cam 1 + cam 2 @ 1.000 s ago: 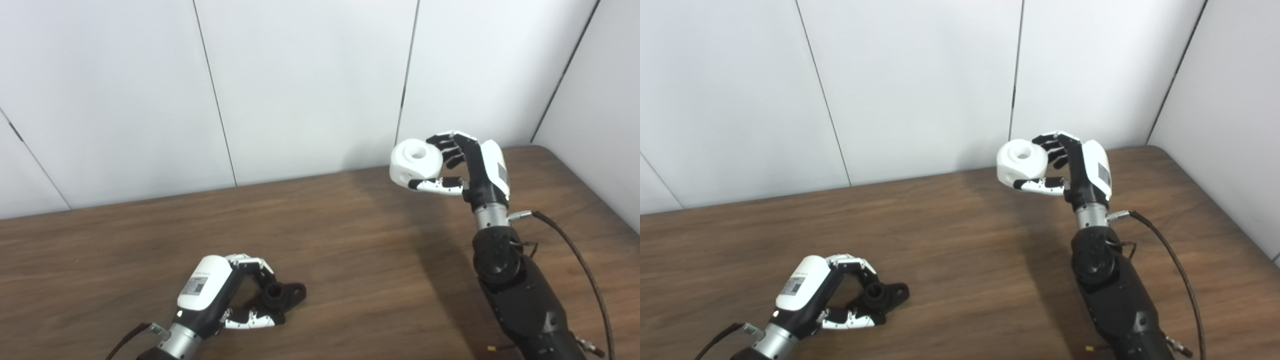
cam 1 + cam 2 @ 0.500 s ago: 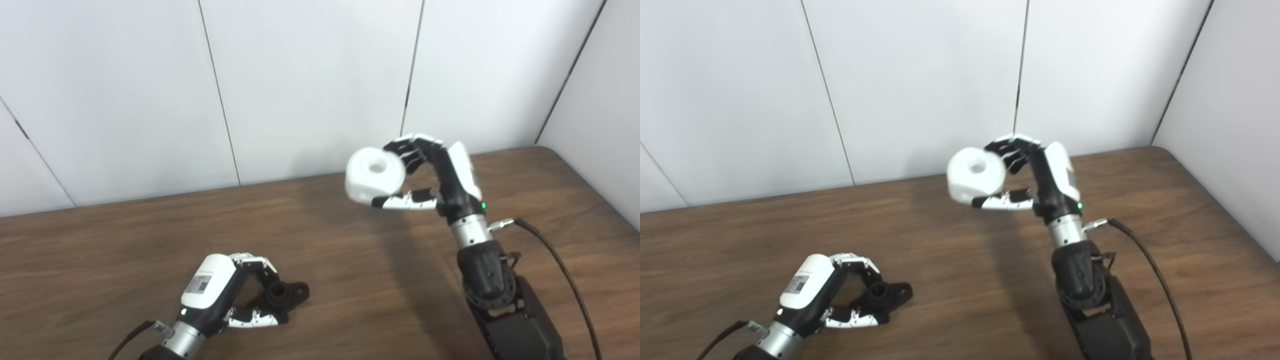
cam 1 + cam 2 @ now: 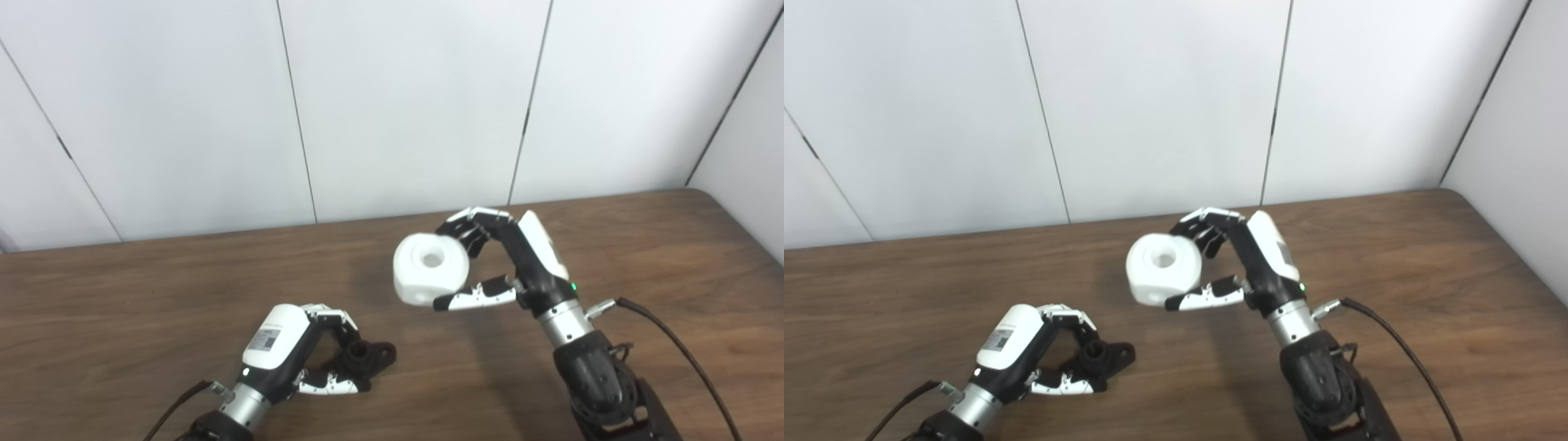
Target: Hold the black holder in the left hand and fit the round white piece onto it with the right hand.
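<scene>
The black holder (image 3: 367, 356) lies on the wooden table (image 3: 122, 306) at the lower left, its short tube pointing up. My left hand (image 3: 294, 349) is shut on it, fingers and thumb curled around its near side. The round white piece (image 3: 430, 267), a thick ring with a centre hole, is held in the air by my right hand (image 3: 508, 263), which is shut on it between fingers and thumb. The white piece hangs above and to the right of the holder, apart from it. Both also show in the right eye view, the holder (image 3: 1105, 355) and the white piece (image 3: 1164, 267).
White wall panels (image 3: 398, 104) stand behind the table. A black cable (image 3: 674, 337) runs from my right wrist over the table's right side. The table's right edge (image 3: 753, 239) lies far right.
My right hand has carried the white piece left and down towards the holder. The left hand has stayed on the holder. The camera has shifted, moving the whole picture.
</scene>
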Robot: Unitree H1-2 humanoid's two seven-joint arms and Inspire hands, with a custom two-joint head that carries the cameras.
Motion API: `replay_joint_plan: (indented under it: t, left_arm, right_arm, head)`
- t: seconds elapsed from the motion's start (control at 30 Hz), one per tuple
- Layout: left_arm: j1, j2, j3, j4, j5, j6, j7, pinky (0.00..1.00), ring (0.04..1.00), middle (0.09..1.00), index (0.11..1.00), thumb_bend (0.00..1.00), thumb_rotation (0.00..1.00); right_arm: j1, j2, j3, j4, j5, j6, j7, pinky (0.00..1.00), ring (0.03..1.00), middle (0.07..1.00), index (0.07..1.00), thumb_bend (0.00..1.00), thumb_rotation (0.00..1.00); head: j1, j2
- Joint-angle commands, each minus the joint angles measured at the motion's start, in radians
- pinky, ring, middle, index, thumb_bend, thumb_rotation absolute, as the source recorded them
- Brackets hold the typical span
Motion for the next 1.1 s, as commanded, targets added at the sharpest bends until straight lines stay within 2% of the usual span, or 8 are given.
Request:
replay_joint_plan:
  t: [0.0, 0.4, 0.47, 0.5, 0.6, 1.07]
  left_arm:
    - [0.040, -0.021, -0.026, 0.050, 0.022, 0.020, 0.003, 0.68, 0.658, 0.493, 0.482, 0.53, 0.00]
    - [0.028, -0.032, -0.043, 0.073, 0.027, 0.024, 0.025, 0.68, 0.659, 0.494, 0.482, 0.53, 0.00]
    - [0.026, -0.033, -0.045, 0.079, 0.026, 0.025, 0.028, 0.68, 0.658, 0.494, 0.482, 0.53, 0.00]
    - [0.025, -0.033, -0.046, 0.080, 0.026, 0.028, 0.027, 0.69, 0.659, 0.494, 0.482, 0.53, 0.00]
    - [0.023, -0.033, -0.049, 0.085, 0.027, 0.029, 0.030, 0.69, 0.661, 0.494, 0.482, 0.53, 0.00]
    - [0.021, -0.037, -0.059, 0.097, 0.028, 0.019, 0.050, 0.68, 0.662, 0.493, 0.482, 0.53, 0.00]
  right_arm:
    - [-0.018, 0.002, 0.000, -0.040, -0.003, -0.053, -0.001, 0.39, 0.466, 0.525, 0.488, 0.51, 0.13]
    - [0.018, 0.035, 0.042, -0.030, 0.054, -0.100, 0.066, 0.38, 0.470, 0.540, 0.488, 0.51, 0.13]
    - [0.022, 0.045, 0.051, -0.020, 0.053, -0.108, 0.067, 0.38, 0.466, 0.539, 0.488, 0.51, 0.13]
    - [0.022, 0.049, 0.054, -0.013, 0.055, -0.118, 0.066, 0.37, 0.459, 0.509, 0.489, 0.52, 0.05]
    - [0.023, 0.058, 0.062, 0.007, 0.043, -0.141, 0.060, 0.36, 0.445, 0.485, 0.495, 0.52, 0.01]
    - [0.015, 0.096, 0.085, 0.067, 0.042, -0.180, 0.067, 0.36, 0.446, 0.481, 0.496, 0.52, 0.00]
  head:
    - [0.003, 0.002]
    - [0.035, 0.001]
    - [0.038, -0.002]
    - [0.039, -0.003]
    - [0.043, -0.007]
    - [0.061, -0.013]
